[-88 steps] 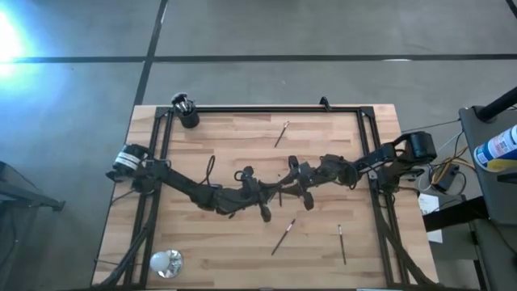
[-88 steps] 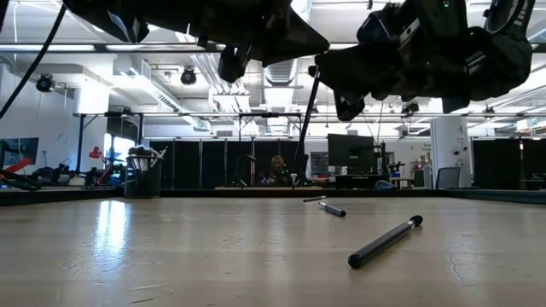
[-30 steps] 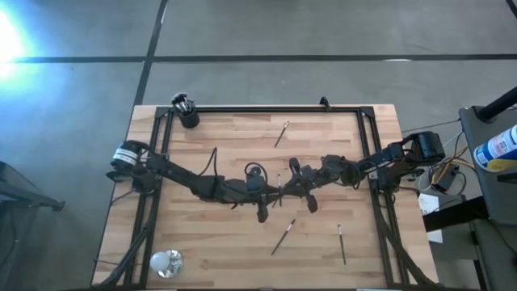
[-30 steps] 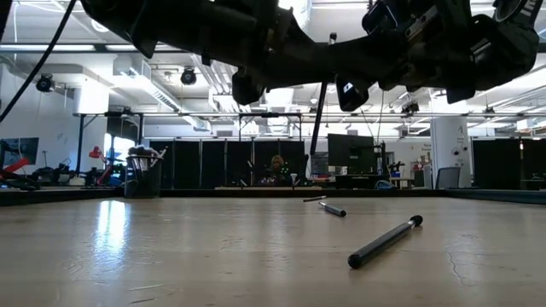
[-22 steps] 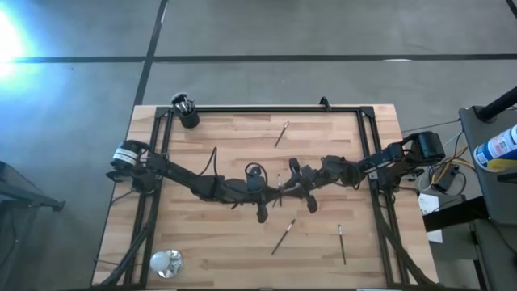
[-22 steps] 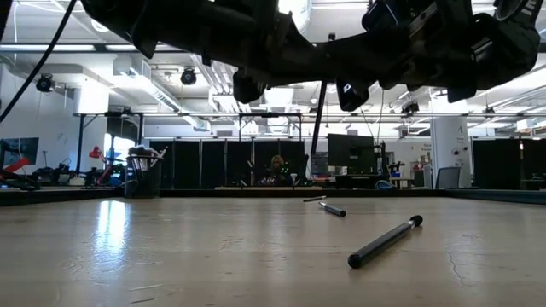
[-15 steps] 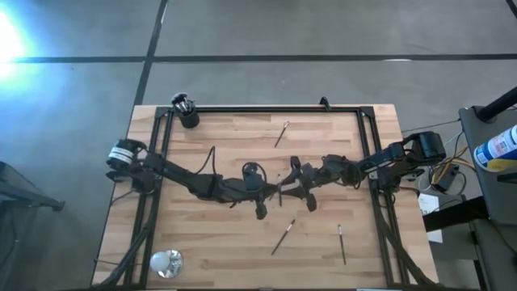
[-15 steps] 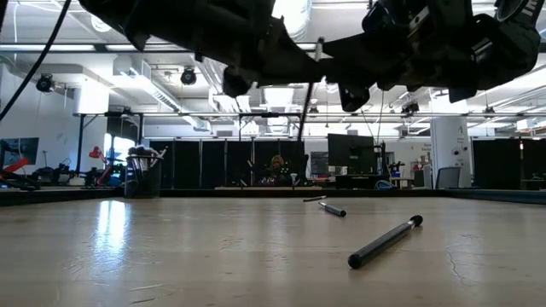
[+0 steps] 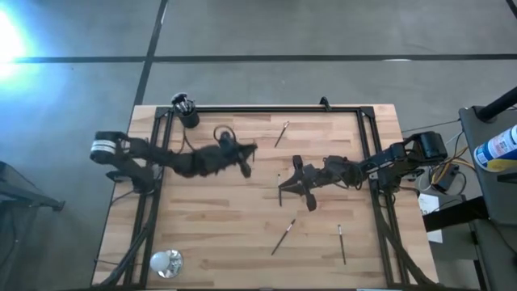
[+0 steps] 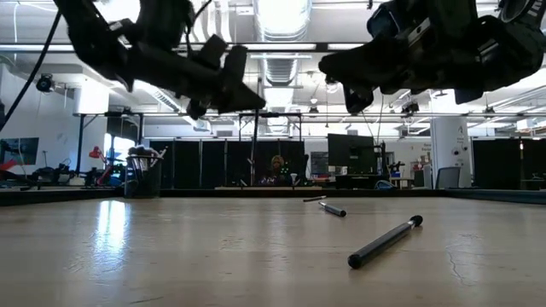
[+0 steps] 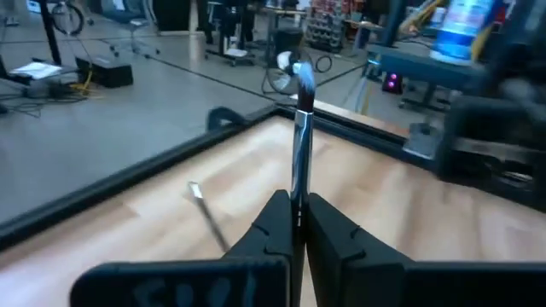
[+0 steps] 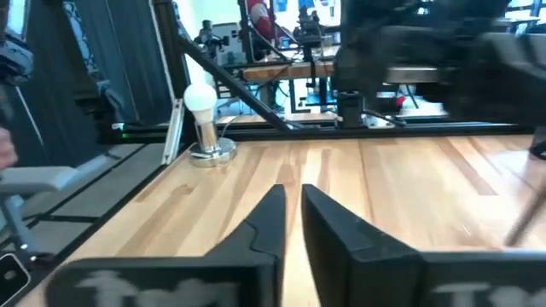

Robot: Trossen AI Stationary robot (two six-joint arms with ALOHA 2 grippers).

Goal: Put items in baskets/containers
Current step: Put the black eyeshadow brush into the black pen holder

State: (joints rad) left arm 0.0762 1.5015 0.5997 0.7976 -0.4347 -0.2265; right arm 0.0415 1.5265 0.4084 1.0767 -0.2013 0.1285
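A: Closest in, at the front edge of the counter (image 9: 218, 226)?
B: Shiny round object (image 9: 166, 261) at the left front corner from above. Looks like a pale bulb on a stand in the right wrist view. Hidden from the low view altogether.

A: Next back?
B: Two loose brushes lying flat, well apart: slanted brush (image 9: 283, 237) and short brush (image 9: 342, 244). Only small slivers from above, though the low view shows a dark round handle resting on the wood.

A: Then the arms?
B: Right end effector (image 9: 284, 187) up off the wood near mid-counter. Narrow slit between the fingers (image 12: 269, 217) in its own wrist view, nothing in it. Impossible to judge that gap from overhead.

A: And the left one?
B: Left end effector (image 9: 245, 166) farther back and to the left, also in the air. Clamped on a held brush (image 11: 299, 145), handle upright between the fingertips, bristle head on top. Plain in the left wrist view, barely traceable from above.

A: Beyond that?
B: Far brush (image 9: 281, 134) lying near the back rail. Last, black cup (image 9: 189, 119) at the far left corner, upright, with brush tips poking out of the top.
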